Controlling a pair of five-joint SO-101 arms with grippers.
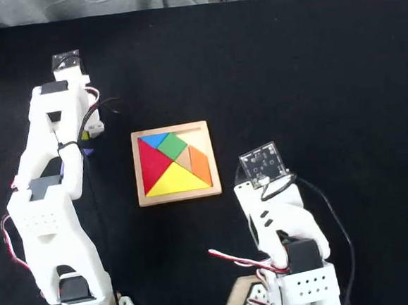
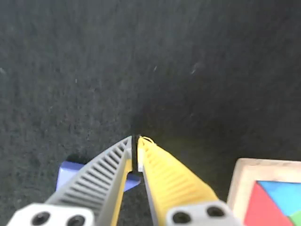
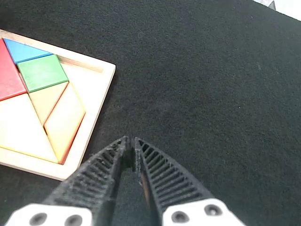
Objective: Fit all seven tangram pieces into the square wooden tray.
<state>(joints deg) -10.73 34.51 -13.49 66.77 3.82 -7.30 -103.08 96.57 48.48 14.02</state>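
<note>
At mid-left of the high view, well apart from the tray point(image 1: 140, 200): one purple piece point(image 1: 88, 152), lying flat on the black cloth point(image 1: 289, 61) under my left gripper point(image 2: 136, 143). Left fingers point(image 2: 164, 174): pressing together at the tips and gripping nothing that I can make out. The piece is showing beneath them rather than between them.

Centre of the high view: tray, holding six pieces, namely red point(image 1: 151, 167), yellow point(image 1: 171, 182), blue point(image 1: 153, 139), green point(image 1: 172, 146), tan point(image 1: 184, 158) and orange point(image 1: 201, 165). One triangular gap point(image 1: 196, 137) is lying bare at the tray's upper right corner.

Just right of the tray's lower right corner: my right gripper point(image 3: 129, 143), fingers together, carrying nothing, hanging beside the rim.

Step in hand, as I am judging it: lifting the purple piece.

- Grip: I am planning to part the left fingers, straddle two opposite edges, and close low against the cloth, since a thin flat piece is likely to skid or tip out.
- Placing: I am aiming to turn its long edge along the green and orange pieces before lowering it into the gap.
- Risk: nudging the seated pieces; I am keeping the right gripper near to steady the tray.
</note>
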